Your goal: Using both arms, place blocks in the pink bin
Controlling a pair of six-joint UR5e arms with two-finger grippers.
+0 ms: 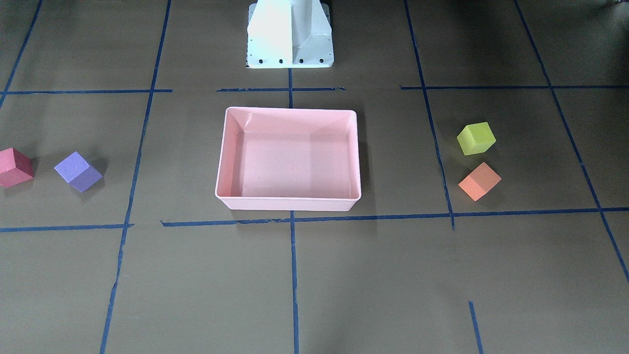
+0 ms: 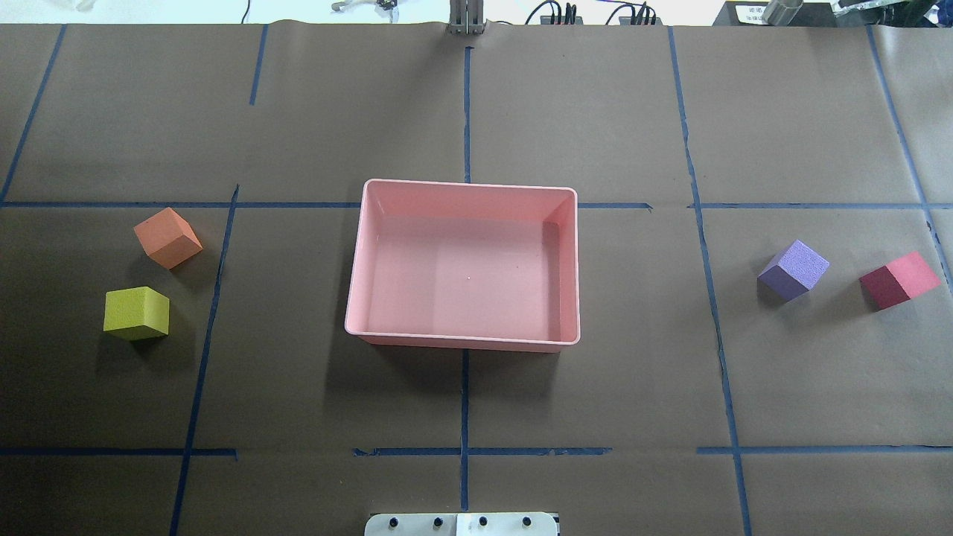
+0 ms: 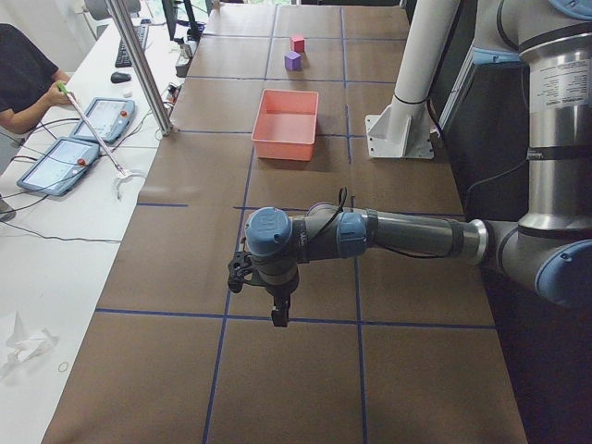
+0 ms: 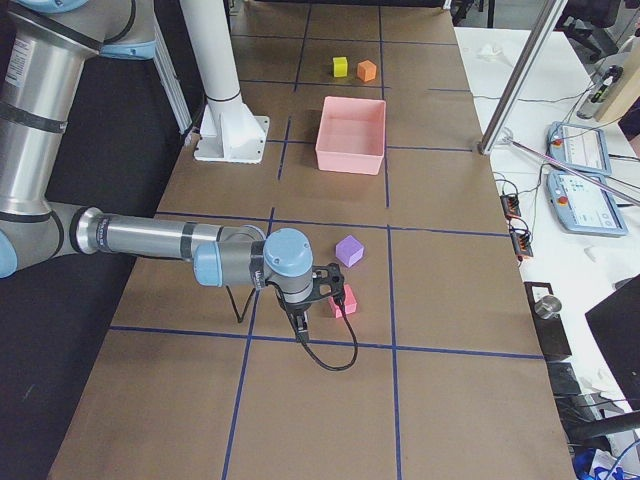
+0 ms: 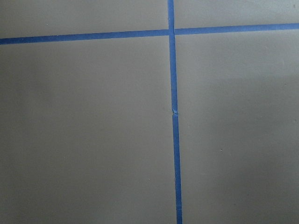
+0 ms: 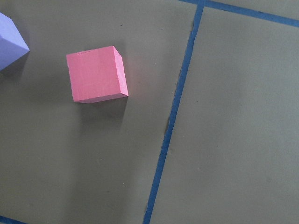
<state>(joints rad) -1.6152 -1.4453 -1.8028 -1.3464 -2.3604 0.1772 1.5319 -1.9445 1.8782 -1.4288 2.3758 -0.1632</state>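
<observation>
The pink bin [image 2: 357,260] stands empty at the table's middle, also in the front view [image 1: 223,157]. The orange block [image 2: 167,237] and the yellow-green block [image 2: 137,313] lie left of it. The purple block [image 2: 794,269] and the red-pink block [image 2: 899,279] lie right of it. My left gripper [image 3: 277,314] hangs over bare paper, far from the blocks; I cannot tell if it is open. My right gripper [image 4: 300,322] hangs just beside the red-pink block [image 4: 345,300]; I cannot tell if it is open. The right wrist view shows the red-pink block [image 6: 96,73] and a corner of the purple block [image 6: 9,42].
The white pedestal base [image 1: 290,34] stands on the near side of the bin. Blue tape lines [image 2: 465,402] cross the brown paper. An operator [image 3: 23,79] and tablets [image 3: 60,165] are at the side table beyond the far edge.
</observation>
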